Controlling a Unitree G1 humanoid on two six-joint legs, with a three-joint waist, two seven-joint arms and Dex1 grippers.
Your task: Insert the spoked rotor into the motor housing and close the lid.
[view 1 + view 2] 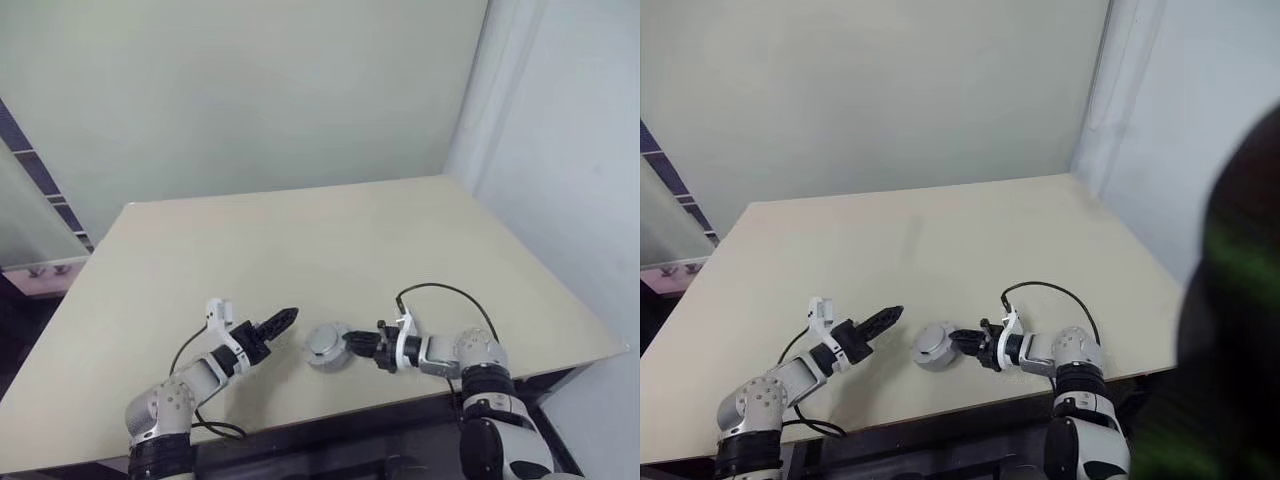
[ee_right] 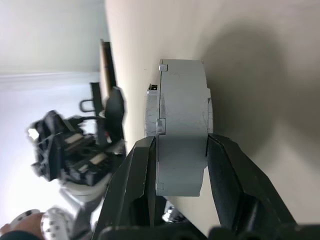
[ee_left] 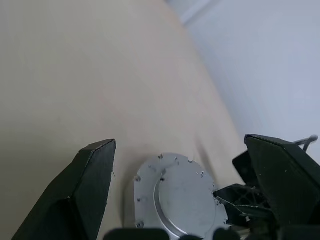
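motor housing (image 1: 327, 346) insides hidden in right gripper (image 1: 352, 344)

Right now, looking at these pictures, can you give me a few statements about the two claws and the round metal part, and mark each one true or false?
1. The right claw grips the round grey motor housing by its edges. True.
2. The left claw is clamped on the housing too. False: it stands open beside the housing, apart from it.
3. The housing is at the near edge of the table, between the two claws. True.
4. The housing shows bare copper windings. False: the faces that show are plain grey metal, closed up.
5. A pile of loose parts lies on the far half of the table. False: that part shows bare tabletop.
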